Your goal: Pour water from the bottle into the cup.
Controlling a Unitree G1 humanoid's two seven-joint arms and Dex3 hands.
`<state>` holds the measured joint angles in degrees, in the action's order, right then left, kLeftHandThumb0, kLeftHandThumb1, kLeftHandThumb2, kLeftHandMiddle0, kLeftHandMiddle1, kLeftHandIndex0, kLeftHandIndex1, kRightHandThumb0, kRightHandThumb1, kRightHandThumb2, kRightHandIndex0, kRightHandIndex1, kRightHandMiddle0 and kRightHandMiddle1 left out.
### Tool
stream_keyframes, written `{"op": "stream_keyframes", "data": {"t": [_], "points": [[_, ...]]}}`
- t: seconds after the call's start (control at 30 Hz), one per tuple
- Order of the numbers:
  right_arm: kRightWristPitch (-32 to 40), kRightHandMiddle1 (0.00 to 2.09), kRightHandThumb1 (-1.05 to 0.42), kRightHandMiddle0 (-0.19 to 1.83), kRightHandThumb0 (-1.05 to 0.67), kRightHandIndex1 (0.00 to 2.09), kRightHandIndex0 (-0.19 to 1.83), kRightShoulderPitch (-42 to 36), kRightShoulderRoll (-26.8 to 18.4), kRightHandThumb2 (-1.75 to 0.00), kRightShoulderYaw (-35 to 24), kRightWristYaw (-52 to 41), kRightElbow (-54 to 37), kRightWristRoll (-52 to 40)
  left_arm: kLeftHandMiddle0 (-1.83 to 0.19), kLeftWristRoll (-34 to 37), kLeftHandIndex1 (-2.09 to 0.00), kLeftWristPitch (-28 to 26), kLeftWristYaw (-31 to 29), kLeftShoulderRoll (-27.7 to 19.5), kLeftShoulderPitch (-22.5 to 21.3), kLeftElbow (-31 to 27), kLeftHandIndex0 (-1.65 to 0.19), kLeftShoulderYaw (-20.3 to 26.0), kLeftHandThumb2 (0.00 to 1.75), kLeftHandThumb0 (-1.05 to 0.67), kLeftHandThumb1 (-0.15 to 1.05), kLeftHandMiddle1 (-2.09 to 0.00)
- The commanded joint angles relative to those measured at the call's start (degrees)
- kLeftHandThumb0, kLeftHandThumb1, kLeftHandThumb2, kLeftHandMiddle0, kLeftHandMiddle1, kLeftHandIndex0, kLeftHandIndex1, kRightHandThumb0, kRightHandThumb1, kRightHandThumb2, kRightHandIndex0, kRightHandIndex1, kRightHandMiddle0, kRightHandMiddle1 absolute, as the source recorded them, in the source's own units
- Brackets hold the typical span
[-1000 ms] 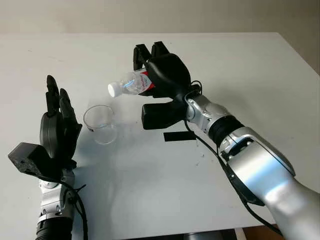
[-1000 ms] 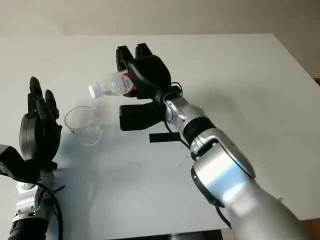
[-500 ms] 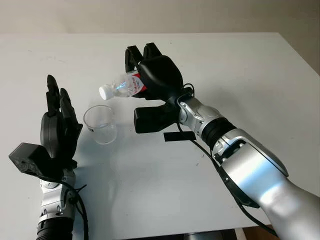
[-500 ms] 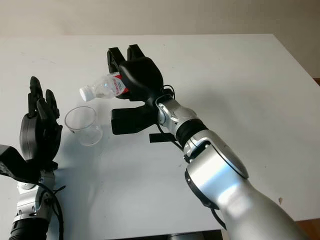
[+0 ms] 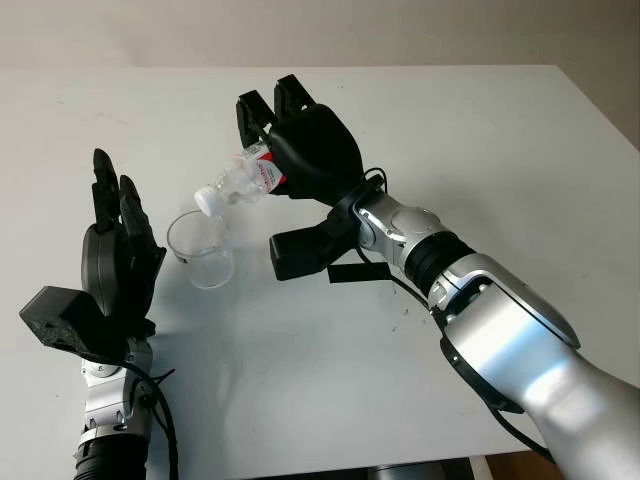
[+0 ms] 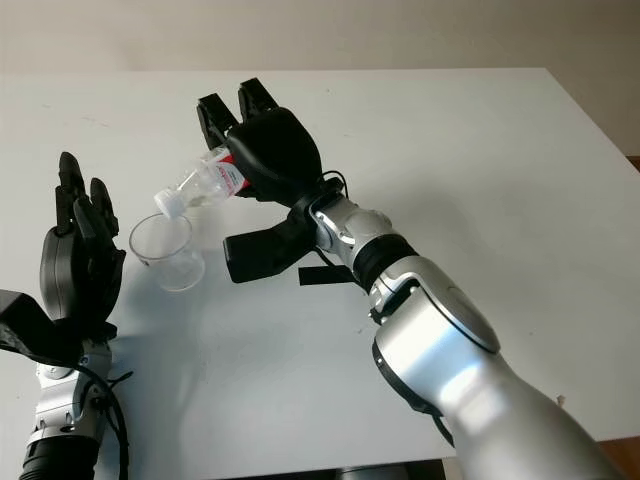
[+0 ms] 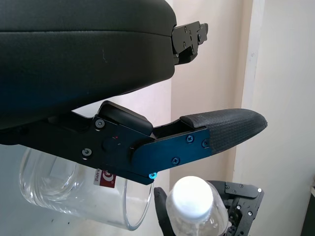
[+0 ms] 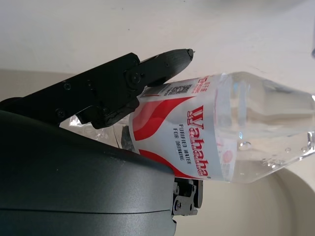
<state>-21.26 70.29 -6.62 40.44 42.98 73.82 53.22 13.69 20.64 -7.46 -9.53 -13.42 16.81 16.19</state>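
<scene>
The right hand point(image 5: 300, 150) gripped the bottle point(image 5: 240, 180), tilted with its capped mouth just above the cup point(image 5: 200, 248); the left hand point(image 5: 115, 265) waited open beside the cup. Pouring seemed underway; the white cap probably needed removing.

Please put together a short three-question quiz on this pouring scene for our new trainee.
1. True or false: the bottle still has its white cap on.
2. Which hand grips the bottle? A) the left hand B) the right hand
3. Fill in: the bottle's neck is tilted down toward the ___ on the table.

Key: 1 true. 2 B; the left hand is open, raised beside the cup. 3 cup.
</scene>
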Motion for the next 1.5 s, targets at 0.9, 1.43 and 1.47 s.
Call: {"op": "stream_keyframes", "data": {"t": [0.9, 1.43, 1.47], "points": [[2.0, 2.04, -0.98, 0.32, -0.37, 2.09, 1.09, 3.1, 0.5, -0.05, 4.5, 8.5, -1.0, 4.1, 0.19, 0.0, 0.0, 0.2, 0.0, 0.9, 0.4, 1.7, 0.19, -0.3, 0.72, -0.9, 1.05, 0.0], [2.9, 2.09, -0.99, 0.41, -0.38, 2.09, 1.13, 3.3, 0.8, -0.05, 5.4, 10.9, -0.8, 5.0, 0.19, 0.0, 0.0, 0.1, -0.2, 0.8, 0.4, 1.7, 0.19, -0.4, 0.71, -0.91, 1.05, 0.0], [2.8, 2.09, -0.99, 0.42, -0.38, 2.09, 1.14, 3.3, 0.8, -0.05, 5.4, 10.8, -0.8, 4.9, 0.19, 0.0, 0.0, 0.0, -0.2, 0.8, 0.4, 1.7, 0.19, -0.3, 0.71, -0.91, 1.05, 0.0]]}}
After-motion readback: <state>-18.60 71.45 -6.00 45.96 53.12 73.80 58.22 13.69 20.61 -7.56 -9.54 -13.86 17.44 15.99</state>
